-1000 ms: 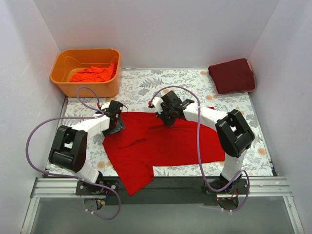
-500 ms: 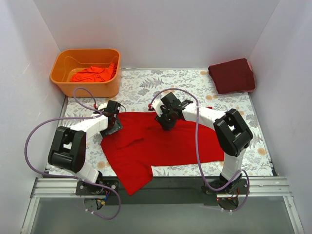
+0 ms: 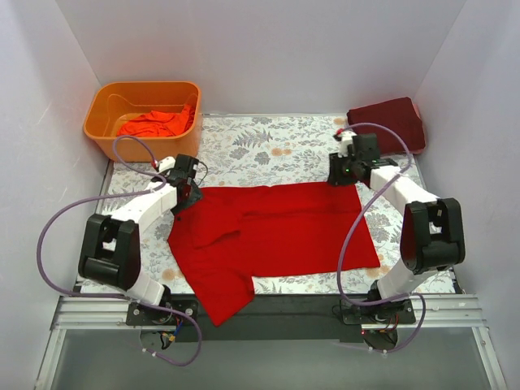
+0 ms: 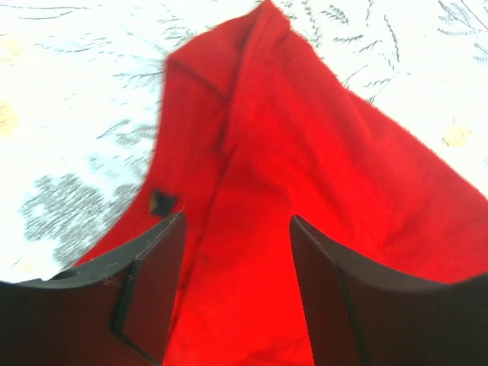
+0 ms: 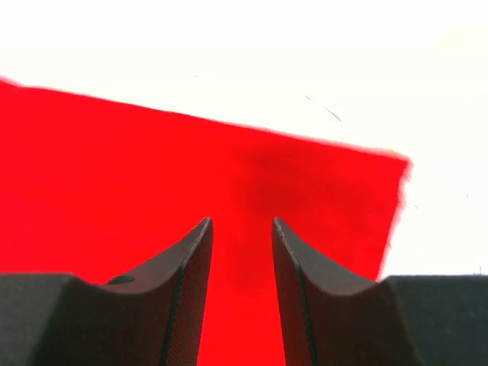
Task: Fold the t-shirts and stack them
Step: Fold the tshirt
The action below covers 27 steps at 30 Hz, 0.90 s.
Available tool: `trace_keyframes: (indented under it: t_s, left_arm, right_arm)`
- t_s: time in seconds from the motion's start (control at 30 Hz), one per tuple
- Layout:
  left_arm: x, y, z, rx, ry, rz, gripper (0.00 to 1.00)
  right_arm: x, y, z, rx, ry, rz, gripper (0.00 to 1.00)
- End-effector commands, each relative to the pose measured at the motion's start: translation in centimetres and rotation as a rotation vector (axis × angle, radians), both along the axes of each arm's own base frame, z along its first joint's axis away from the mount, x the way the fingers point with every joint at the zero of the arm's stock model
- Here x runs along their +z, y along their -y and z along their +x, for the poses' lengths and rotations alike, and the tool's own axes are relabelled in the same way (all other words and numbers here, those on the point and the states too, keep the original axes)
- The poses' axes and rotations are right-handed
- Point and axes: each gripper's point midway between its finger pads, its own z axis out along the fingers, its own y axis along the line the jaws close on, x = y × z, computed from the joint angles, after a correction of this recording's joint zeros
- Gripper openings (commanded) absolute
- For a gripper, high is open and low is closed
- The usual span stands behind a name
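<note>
Step in hand: judged to be the lay-out of the bright red t-shirt ahead of its first fold; no fold had been made in it yet.
Bright red t-shirt: lay spread across the middle of the table, its far edge nearly straight, some wrinkles on the left half, and a flap at the near left reaching past the table's near edge.
Left gripper: sat at the shirt's far left corner; in the wrist view its fingers stood well apart with red cloth showing between them, clamped on nothing.
Right gripper: sat at the far right corner; its fingers were a narrow gap apart just above the cloth, holding nothing.
Maroon t-shirt: already folded, at the far right of the table, the likely base of the stack.
Orange-red t-shirts: bunched in the orange tub at the far left, not yet folded.
Next move calls for: both sets of fingers to close on the two far corners together, then a pull toward the far side so the shirt slides farther onto the table; the near left flap probably needs tucking in too.
</note>
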Motion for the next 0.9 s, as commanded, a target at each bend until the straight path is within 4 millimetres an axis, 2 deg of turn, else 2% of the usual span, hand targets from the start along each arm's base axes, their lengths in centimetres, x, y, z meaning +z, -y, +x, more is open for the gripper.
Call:
trace_keyframes:
  t_s: [0.0,0.03,0.13,0.17,0.27,0.37,0.5,0.6,0.7,0.73,0.87]
  left_arm:
    - [-1.9,0.1,0.8,0.045,-0.033,-0.016,0.54]
    - [-2.4,-0.1,0.8,0.054,-0.045,-0.015,0.54]
    - [-3.9,-0.8,0.6,0.081,-0.094,-0.035,0.53]
    - [-4.3,-0.9,0.5,0.086,-0.107,-0.043,0.53]
    - [-5.4,-1.6,0.5,0.097,-0.141,-0.045,0.52]
    - [-5.9,-1.3,1.1,0.086,-0.159,-0.058,0.52]
    - [-6.1,-0.4,3.3,0.075,-0.147,-0.090,0.52]
    - [-6.8,0.0,4.3,0.084,-0.156,-0.102,0.52]
    - [-6.7,0.3,5.8,0.100,-0.136,-0.112,0.51]
    - [-6.2,0.5,6.6,0.102,-0.116,-0.118,0.51]
    - [-4.3,1.0,7.5,0.104,-0.066,-0.155,0.55]
  right_arm:
    - [-1.8,1.9,-1.1,-0.157,-0.075,0.098,0.44]
    - [-2.7,3.7,-1.3,-0.230,-0.099,0.120,0.44]
    - [-4.5,5.9,-1.9,-0.330,-0.146,0.156,0.44]
    - [-5.3,7.4,-2.1,-0.390,-0.162,0.168,0.44]
    - [-7.0,9.0,-2.4,-0.452,-0.193,0.181,0.44]
    - [-8.5,10.3,-2.3,-0.511,-0.223,0.195,0.44]
    - [-9.6,12.0,-0.8,-0.589,-0.230,0.246,0.43]
    - [-10.0,12.6,0.4,-0.598,-0.231,0.266,0.43]
    - [-9.0,12.6,2.3,-0.579,-0.196,0.282,0.43]
    - [-8.4,12.7,3.1,-0.573,-0.177,0.290,0.43]
    - [-5.7,11.9,3.8,-0.530,-0.122,0.325,0.44]
